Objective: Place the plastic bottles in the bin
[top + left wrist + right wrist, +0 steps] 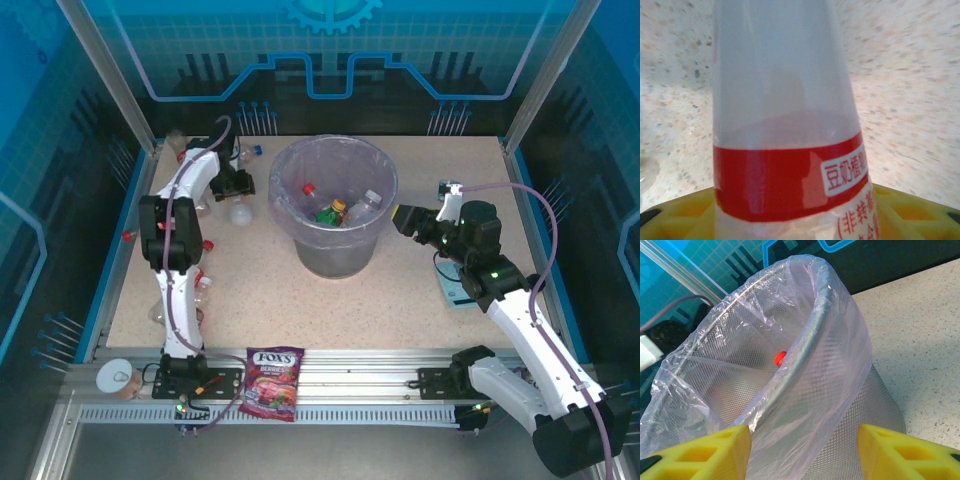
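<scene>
Grabbing step: left gripper at far left has a red-label bottle between its fingers, can't tell if clamped. Bin in centre, other bottles inside. Right gripper beside bin, jaws apart, empty. Next prob: firm squeeze, lift, carry over rim.

White-black arms, lilac cables, yellow fingers.

the bin, a round grey mesh bucket lined with a lilac bag, stands upright at upper centre of the top view. a green bottle and a clear bottle lie inside. a blue-capped bottle lies upper left. the left wrist view has a clear red-banded bottle running up mid-frame.
</scene>
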Tool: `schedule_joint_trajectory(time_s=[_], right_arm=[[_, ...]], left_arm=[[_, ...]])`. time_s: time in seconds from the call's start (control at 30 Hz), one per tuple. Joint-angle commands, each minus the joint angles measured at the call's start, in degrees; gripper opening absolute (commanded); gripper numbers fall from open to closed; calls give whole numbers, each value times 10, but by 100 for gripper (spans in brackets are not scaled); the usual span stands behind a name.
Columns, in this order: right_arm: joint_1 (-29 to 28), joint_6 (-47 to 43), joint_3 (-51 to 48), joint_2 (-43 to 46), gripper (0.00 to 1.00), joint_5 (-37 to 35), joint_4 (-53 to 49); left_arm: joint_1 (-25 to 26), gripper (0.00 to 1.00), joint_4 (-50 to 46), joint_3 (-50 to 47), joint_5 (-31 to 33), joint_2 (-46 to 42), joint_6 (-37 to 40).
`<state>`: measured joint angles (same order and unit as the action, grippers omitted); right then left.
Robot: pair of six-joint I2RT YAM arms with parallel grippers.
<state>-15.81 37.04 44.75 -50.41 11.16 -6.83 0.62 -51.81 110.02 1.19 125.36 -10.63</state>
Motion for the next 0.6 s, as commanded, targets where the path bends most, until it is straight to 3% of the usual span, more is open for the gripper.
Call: schedule_joint_trajectory(time_s=[0.0, 0.4, 0.57], right_arm=[[-1, 0, 14, 8, 59, 11, 16], [-1, 18, 2, 1, 60, 33, 58], [-1, 22, -5, -2, 63, 23, 67]], left_arm=[[-1, 56, 25, -24, -22, -85, -18], [8, 49, 68, -79, -10, -317, -33], [64, 45, 83, -55, 7, -401, -33]])
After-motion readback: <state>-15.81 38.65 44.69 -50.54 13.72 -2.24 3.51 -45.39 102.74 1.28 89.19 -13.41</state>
